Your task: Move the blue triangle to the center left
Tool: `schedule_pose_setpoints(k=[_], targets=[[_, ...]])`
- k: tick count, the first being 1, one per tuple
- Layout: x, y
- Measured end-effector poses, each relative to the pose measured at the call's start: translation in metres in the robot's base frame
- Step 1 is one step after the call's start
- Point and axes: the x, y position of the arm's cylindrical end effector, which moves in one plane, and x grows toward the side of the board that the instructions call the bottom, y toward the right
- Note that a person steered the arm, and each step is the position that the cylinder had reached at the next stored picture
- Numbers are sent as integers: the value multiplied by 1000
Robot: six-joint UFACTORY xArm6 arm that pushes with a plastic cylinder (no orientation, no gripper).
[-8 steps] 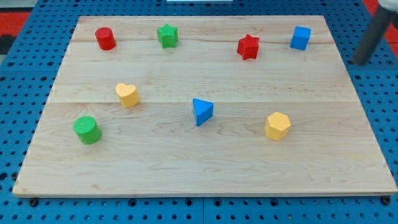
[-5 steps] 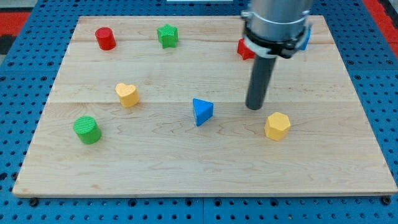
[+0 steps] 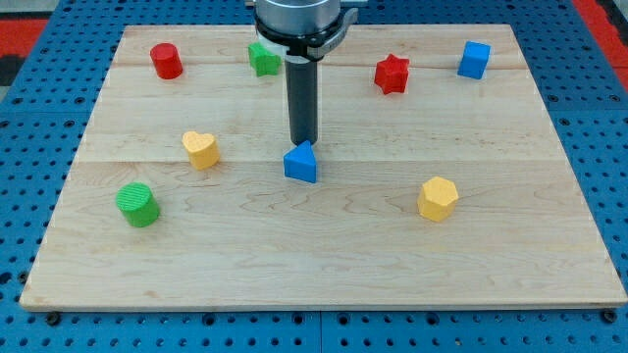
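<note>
The blue triangle [image 3: 301,163] lies near the middle of the wooden board [image 3: 324,255]. My tip [image 3: 303,143] stands right at the triangle's top edge, touching it or nearly so, just toward the view's top. The dark rod rises from there to the arm's body at the view's top centre. The board's centre left holds a yellow heart [image 3: 200,150], left of the triangle.
A green cylinder [image 3: 137,204] sits at the lower left. A red cylinder [image 3: 166,61] and a green star [image 3: 262,58], partly hidden by the arm, sit at the top left. A red star [image 3: 392,74] and a blue cube [image 3: 474,60] sit at the top right. A yellow hexagon [image 3: 438,198] is right of centre.
My tip swept from the right side of the board to the triangle's top edge. The blue triangle shifted a little to the left and up and turned.
</note>
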Motion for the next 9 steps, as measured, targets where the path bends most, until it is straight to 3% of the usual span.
schedule_pose_setpoints(k=[1,2,3,4,6,7,8,9], targets=[[-8,75],[53,90],[77,17],[39,-46],[53,30],[41,81],[26,95],[1,162]])
